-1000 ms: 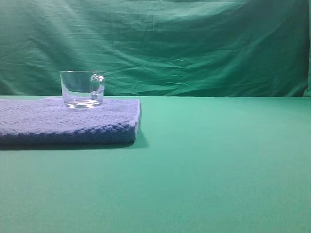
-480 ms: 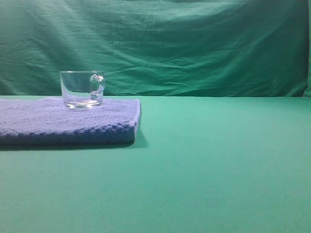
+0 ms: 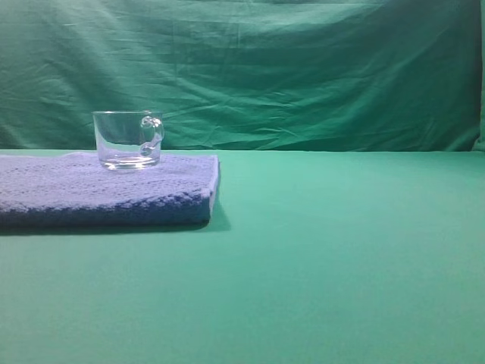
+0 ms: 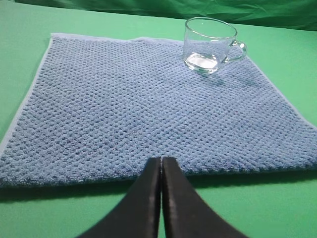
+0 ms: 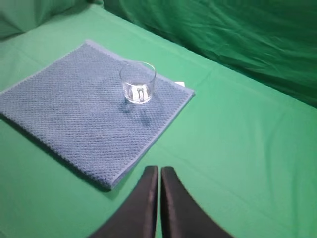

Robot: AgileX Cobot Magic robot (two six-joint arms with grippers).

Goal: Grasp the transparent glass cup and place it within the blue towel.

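Observation:
The transparent glass cup (image 3: 128, 139) stands upright on the blue towel (image 3: 106, 193) near its far right corner, handle to the right. It also shows in the left wrist view (image 4: 207, 45) and the right wrist view (image 5: 137, 82). The towel lies flat at the left of the green table (image 4: 143, 114) (image 5: 94, 111). My left gripper (image 4: 161, 159) is shut and empty, at the towel's near edge, well short of the cup. My right gripper (image 5: 159, 168) is shut and empty, above bare table right of the towel's near corner. Neither gripper shows in the exterior high view.
The green table surface (image 3: 341, 258) stretches to the right of the towel and in front of it. A creased green cloth backdrop (image 3: 288, 68) hangs behind the table's far edge.

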